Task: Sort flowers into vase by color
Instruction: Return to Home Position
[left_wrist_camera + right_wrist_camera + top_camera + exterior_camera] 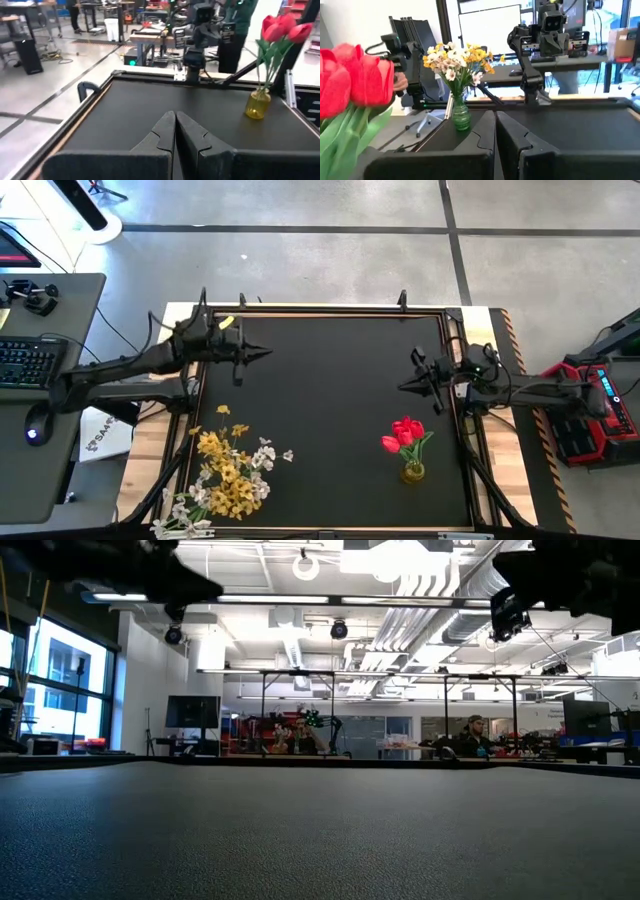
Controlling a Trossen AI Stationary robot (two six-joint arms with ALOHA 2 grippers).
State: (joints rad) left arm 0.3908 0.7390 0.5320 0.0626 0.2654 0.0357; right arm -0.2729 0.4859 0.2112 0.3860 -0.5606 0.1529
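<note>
Red tulips (405, 435) stand in a small yellow vase (412, 472) at the near right of the black table; the left wrist view shows the yellow vase (258, 104) resting on its base. Yellow and white flowers (230, 470) fill a green glass vase (460, 116) at the near left. My left gripper (268, 352) hovers shut over the far left of the table, its fingers (175, 122) closed with nothing between them. My right gripper (400, 387) hovers shut at the right, beyond the tulips (355, 80), and also holds nothing.
A raised black frame (320, 310) rims the black mat. A side desk with a keyboard (25, 362) stands left of the table, and red equipment (590, 415) stands to its right. The middle of the mat (330, 400) lies bare between the two arms. People sit at benches far behind the table.
</note>
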